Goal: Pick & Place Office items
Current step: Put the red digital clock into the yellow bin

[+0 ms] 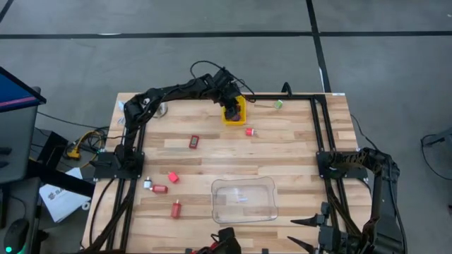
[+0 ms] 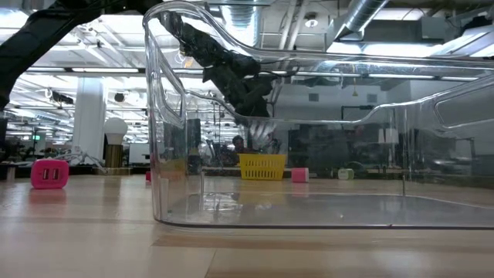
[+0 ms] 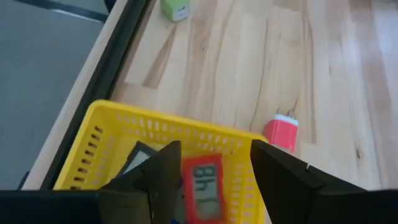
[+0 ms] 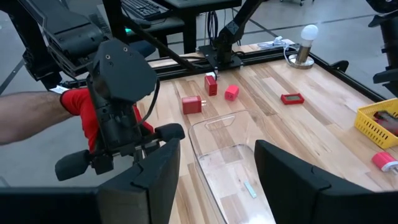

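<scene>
Left gripper (image 3: 208, 177): dark fingers apart, flanking a flat red rectangular item with a small grey display (image 3: 202, 191) | item lies inside the yellow slotted plastic basket (image 1: 234, 113) at the table's far edge, long axis along the fingers; grip unclear | right gripper (image 4: 214, 180): open, waiting near right.

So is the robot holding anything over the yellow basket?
Cannot be told: the left gripper is over the basket with a red item between its fingers. The right gripper holds nothing.

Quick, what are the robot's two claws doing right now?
Left gripper: over the yellow basket, fingers apart, a red item between them; grip cannot be told.
Right gripper: open, holding nothing, by the clear tray.
</scene>
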